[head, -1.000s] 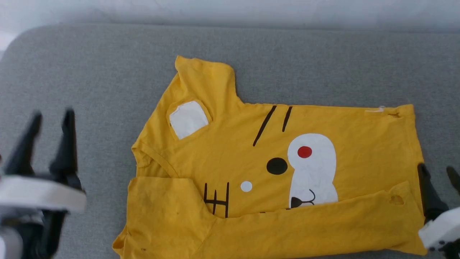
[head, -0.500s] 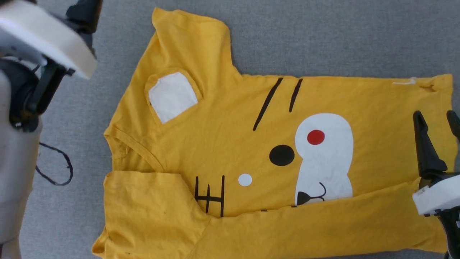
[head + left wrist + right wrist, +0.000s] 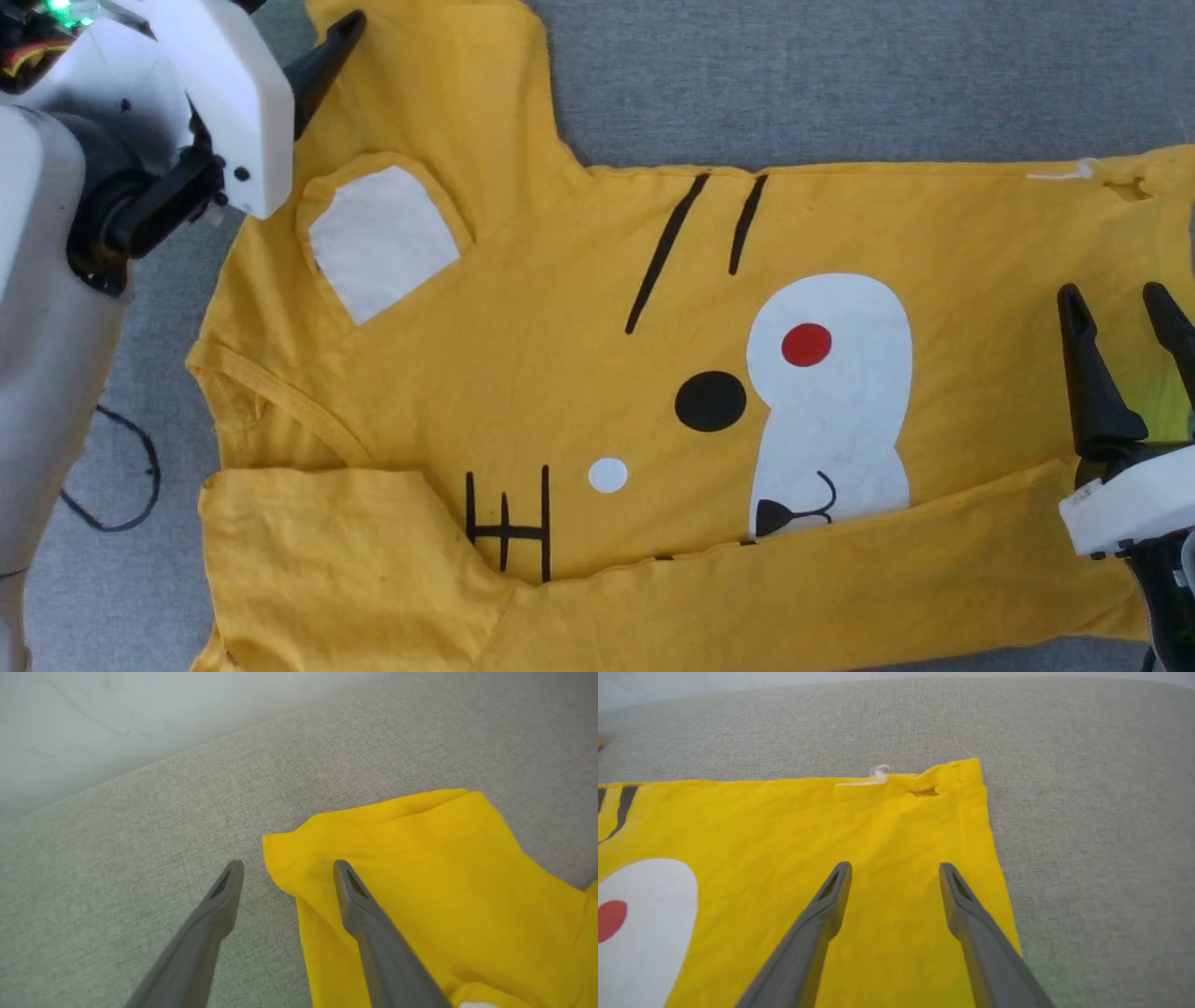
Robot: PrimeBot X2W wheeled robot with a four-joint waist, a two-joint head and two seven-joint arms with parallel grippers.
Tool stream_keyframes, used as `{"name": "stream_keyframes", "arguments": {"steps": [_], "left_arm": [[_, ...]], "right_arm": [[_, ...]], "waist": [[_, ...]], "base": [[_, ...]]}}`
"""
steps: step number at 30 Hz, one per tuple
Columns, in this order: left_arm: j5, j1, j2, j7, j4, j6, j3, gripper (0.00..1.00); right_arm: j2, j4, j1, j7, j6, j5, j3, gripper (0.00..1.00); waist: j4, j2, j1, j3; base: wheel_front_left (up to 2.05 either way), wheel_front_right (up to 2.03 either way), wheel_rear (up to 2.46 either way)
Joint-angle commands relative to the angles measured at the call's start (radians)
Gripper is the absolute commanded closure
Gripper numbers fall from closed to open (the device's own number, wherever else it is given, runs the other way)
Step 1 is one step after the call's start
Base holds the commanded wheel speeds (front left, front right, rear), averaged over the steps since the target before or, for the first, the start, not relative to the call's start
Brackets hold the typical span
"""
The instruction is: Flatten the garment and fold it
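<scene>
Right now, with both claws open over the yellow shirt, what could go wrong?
The left gripper straddles just the sleeve edge, one finger over the grey surface; closing there might miss or pinch only a sliver. Near the right gripper, the shirt has a hole; a finger could snag it.

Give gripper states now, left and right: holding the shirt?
Left gripper: open, holding nothing, poised at a sleeve corner of the T-shirt.
Right gripper: open, holding nothing, above the T-shirt near its hem.
</scene>
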Motion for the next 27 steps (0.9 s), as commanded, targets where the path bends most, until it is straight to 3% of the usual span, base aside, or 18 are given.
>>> {"name": "stream_keyframes", "arguments": {"steps": [1,3,5,13,20,27], "left_arm": [[-0.011,-0.017,0.011,0.01,0.01,-0.006,-0.005,0.0],[-0.01,-0.018,0.02,0.014,0.02,-0.006,-0.012,0.02],[-0.007,-0.015,0.026,0.009,0.032,-0.006,-0.02,1.0],[-0.043,-0.007,0.033,-0.057,0.062,-0.007,-0.045,1.0],[-0.057,-0.002,0.019,-0.122,0.091,-0.005,-0.029,1.0],[-0.071,0.017,0.023,-0.147,0.083,0.0,-0.018,1.0]], "right_arm": [[0.0,0.003,-0.012,-0.005,-0.001,0.009,0.001,0.0],[0.0,0.004,-0.012,-0.006,-0.001,0.011,0.003,0.0],[0.0,0.003,-0.013,-0.006,-0.001,0.012,0.002,0.0],[0.0,-0.037,-0.056,0.015,-0.001,0.003,0.005,0.0],[-0.034,-0.117,-0.248,0.116,-0.001,-0.04,-0.011,0.0],[-0.101,-0.004,-0.421,0.297,-0.001,-0.001,-0.075,0.0]], "waist": [[-0.012,0.0,-0.0001,0.007],[-0.018,0.0,-0.0001,0.011],[-0.024,0.0,-0.0001,0.014],[-0.033,0.0,-0.0001,0.01],[-0.02,0.0,-0.0001,-0.024],[0.005,0.0,-0.0001,-0.028]], "base": [[0.0,0.0,0.0],[0.0,0.0,0.0],[0.0,0.0,0.0],[0.0,0.0,0.0],[0.0,0.0,0.0],[0.0,0.0,0.0]]}}
